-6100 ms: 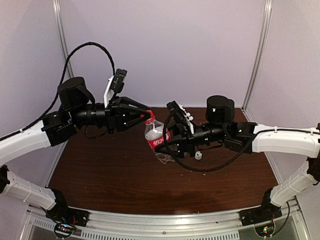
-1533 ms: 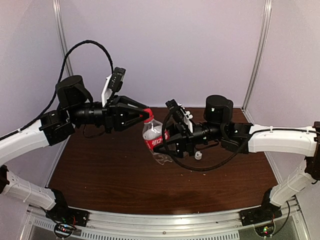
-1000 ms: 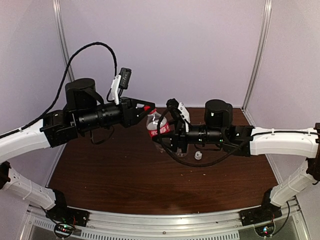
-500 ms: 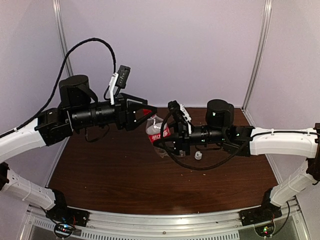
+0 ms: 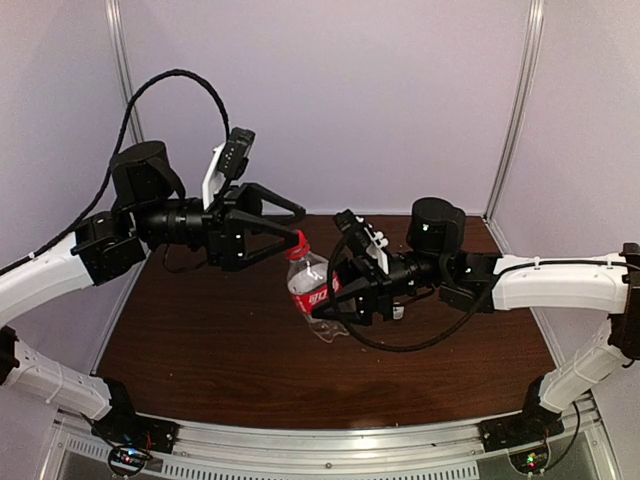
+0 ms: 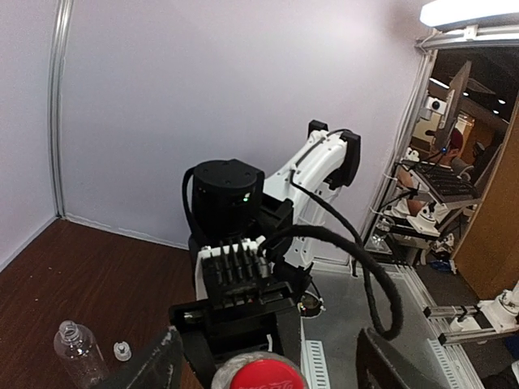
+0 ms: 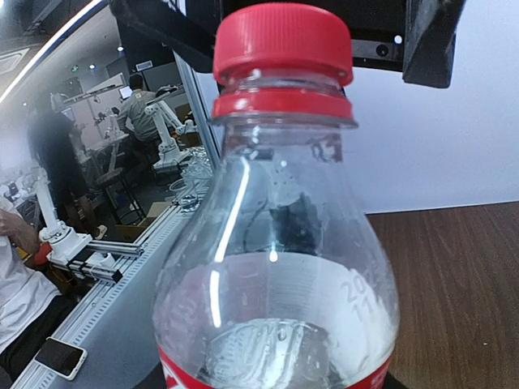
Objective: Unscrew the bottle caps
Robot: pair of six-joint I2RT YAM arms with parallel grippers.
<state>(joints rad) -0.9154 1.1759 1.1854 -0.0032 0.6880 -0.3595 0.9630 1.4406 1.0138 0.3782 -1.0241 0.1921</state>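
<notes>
My right gripper is shut on the red label of the small clear bottle and holds it tilted above the table. Its red cap sits on the neck, filling the top of the right wrist view. My left gripper is open, one finger on each side of the red cap, with a gap on both sides. A second clear bottle without a cap and a white cap rest on the table.
The dark brown table is walled by white panels at the back and sides. A metal rail runs along the near edge. The right arm's black cable loops beside its wrist.
The left gripper, shut on the red cap a second ago, has opened and now straddles it. The right arm has carried the bottle slightly toward the near side.
</notes>
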